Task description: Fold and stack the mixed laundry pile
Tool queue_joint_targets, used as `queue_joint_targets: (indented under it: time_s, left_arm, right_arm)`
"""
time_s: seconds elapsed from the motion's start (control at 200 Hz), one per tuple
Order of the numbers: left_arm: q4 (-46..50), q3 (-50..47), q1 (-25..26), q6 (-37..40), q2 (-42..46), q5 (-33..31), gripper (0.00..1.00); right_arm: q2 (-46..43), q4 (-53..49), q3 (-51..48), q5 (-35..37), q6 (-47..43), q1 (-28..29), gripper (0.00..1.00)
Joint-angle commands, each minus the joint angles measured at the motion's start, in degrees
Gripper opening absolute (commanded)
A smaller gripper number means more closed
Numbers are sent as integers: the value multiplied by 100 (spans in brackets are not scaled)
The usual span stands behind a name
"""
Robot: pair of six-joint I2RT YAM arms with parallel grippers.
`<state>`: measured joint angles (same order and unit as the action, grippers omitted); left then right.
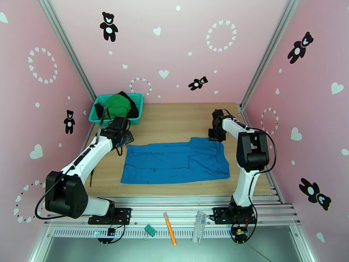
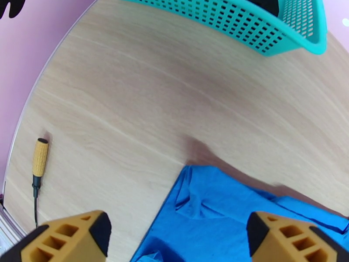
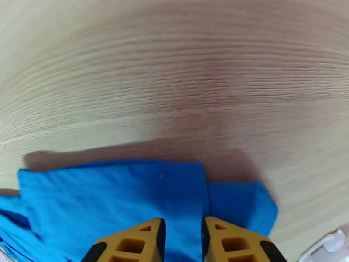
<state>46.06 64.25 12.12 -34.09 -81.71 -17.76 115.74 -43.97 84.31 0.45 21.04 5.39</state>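
The medium-blue shirt (image 1: 174,162) lies spread flat across the middle of the wooden table. My left gripper (image 1: 124,137) hovers over its far-left corner, jaws wide open and empty; in the left wrist view the shirt (image 2: 227,219) lies below the gripper (image 2: 176,228). My right gripper (image 1: 216,135) is at the shirt's far-right corner. Its fingers (image 3: 131,243) stand a narrow gap apart just above the flat blue shirt (image 3: 109,201). The green garment (image 1: 118,105) and the black garment (image 1: 133,109) sit bunched in the teal basket (image 1: 94,116).
The basket (image 2: 244,22) stands at the far left corner, close behind my left gripper. A yellow-handled screwdriver (image 2: 40,157) lies near the table's left edge. An orange pen (image 1: 169,229) and a clear plastic piece (image 1: 200,225) rest on the front metal rail.
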Motion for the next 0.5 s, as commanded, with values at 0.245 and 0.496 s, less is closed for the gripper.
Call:
queue_joint_targets:
  time_s: [0.245,0.496]
  left_arm:
    - [43,132,27,34,-143,237,85]
    - [48,149,23,34,-131,258,85]
  right_arm:
    - [144,12,42,263,120,-12,34]
    - [197,85,-13,221,146,-22,38]
